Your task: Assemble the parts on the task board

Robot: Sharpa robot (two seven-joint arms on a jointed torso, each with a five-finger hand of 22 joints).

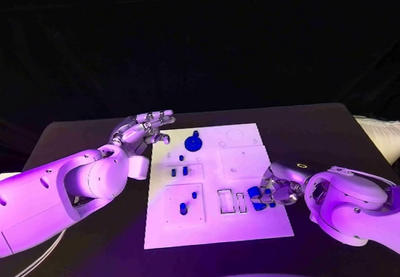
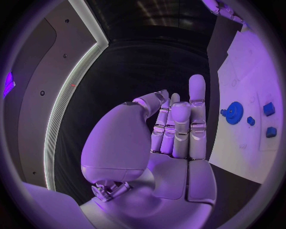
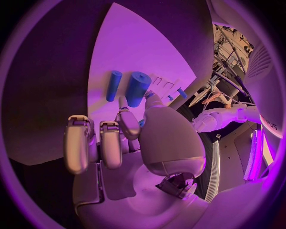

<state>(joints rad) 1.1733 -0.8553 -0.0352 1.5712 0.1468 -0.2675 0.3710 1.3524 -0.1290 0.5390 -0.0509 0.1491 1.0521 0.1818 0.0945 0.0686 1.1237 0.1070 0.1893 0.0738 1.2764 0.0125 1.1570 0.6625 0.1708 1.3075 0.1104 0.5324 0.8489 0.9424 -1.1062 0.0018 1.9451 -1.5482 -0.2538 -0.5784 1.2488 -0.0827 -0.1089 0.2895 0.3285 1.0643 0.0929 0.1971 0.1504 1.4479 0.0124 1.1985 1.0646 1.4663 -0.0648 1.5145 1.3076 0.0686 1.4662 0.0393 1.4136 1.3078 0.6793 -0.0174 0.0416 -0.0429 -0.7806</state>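
Flat white task board [image 1: 252, 227] on black counter [image 1: 71, 138], left hand [image 1: 144, 129] empty, fingers straight, right hand [image 1: 276, 190] curled at smooth blue cylinders [image 3: 138, 88], grasp unclear

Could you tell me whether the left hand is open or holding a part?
Open: the left hand shows a bare palm, fingers extended, holding nothing.

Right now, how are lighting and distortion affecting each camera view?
Head view: purple light washes the task board, little glare, blue parts readable. Left wrist view: fisheye bends the board edge beside the left hand. Right wrist view: the right hand looms large, cylinders clear.
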